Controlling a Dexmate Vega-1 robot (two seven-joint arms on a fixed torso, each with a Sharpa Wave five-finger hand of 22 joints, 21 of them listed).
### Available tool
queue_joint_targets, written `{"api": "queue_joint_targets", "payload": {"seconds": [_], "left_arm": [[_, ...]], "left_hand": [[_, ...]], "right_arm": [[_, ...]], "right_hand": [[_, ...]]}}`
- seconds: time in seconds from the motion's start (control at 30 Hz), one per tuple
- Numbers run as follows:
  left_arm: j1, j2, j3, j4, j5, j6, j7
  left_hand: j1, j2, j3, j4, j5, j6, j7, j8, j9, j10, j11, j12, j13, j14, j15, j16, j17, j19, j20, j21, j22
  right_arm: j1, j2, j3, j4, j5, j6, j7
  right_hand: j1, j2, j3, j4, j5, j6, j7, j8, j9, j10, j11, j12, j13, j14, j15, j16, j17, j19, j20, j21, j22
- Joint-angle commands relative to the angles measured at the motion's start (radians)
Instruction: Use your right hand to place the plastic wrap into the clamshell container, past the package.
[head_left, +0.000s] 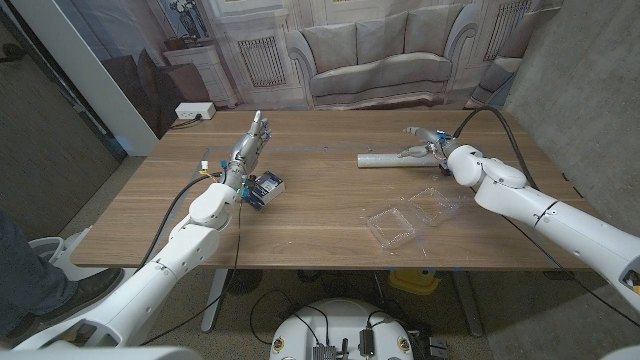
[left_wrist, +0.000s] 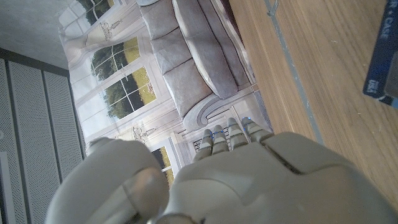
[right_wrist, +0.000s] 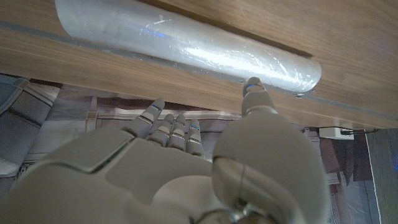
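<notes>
The right robot hand (head_left: 424, 146), fingers spread and holding nothing, reaches the light, slick, silvery cylindrical roll of plastic wrap (head_left: 392, 158) lying on the tabletop (head_left: 320, 220); I'd grip mid-roll.

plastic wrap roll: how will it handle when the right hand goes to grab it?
The plastic wrap is a smooth cylinder lying on its side on the table, so a nudge probably rolls it. Its glossy film looks slippery. The right hand is right at it; whether it grips yet is unclear.
</notes>
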Motion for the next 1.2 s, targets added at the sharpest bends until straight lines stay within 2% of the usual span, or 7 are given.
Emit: {"api": "queue_joint_targets", "payload": {"seconds": [0.03,1.2], "left_arm": [[0.007,-0.002,0.001,-0.007,0.002,0.003,0.007],[0.039,-0.003,-0.002,-0.042,0.015,0.001,0.042]], "left_hand": [[0.004,0.005,-0.006,-0.005,0.006,0.006,-0.001,-0.003,0.003,-0.002,-0.003,-0.002,0.003,0.001,-0.002,-0.001,0.002,-0.008,0.007,0.001,0.005],[0.005,0.007,-0.006,-0.006,0.006,0.012,-0.001,-0.003,0.003,-0.001,-0.007,-0.003,0.003,0.001,-0.004,-0.002,0.002,-0.008,0.007,0.001,0.005]], "right_arm": [[0.013,0.001,-0.014,0.007,-0.018,-0.015,0.035],[0.048,0.03,-0.056,0.099,-0.034,0.02,0.068]], "right_hand": [[0.0,0.002,0.001,0.01,0.009,0.006,0.006,0.005,0.005,0.003,0.003,0.001,0.004,-0.002,0.004,0.001,0.005,0.0,-0.022,-0.004,0.003],[0.03,0.012,0.007,0.012,0.018,0.034,-0.002,0.013,0.006,0.025,-0.005,0.011,0.004,0.02,-0.009,0.008,0.004,0.029,-0.031,0.005,0.003]]}}
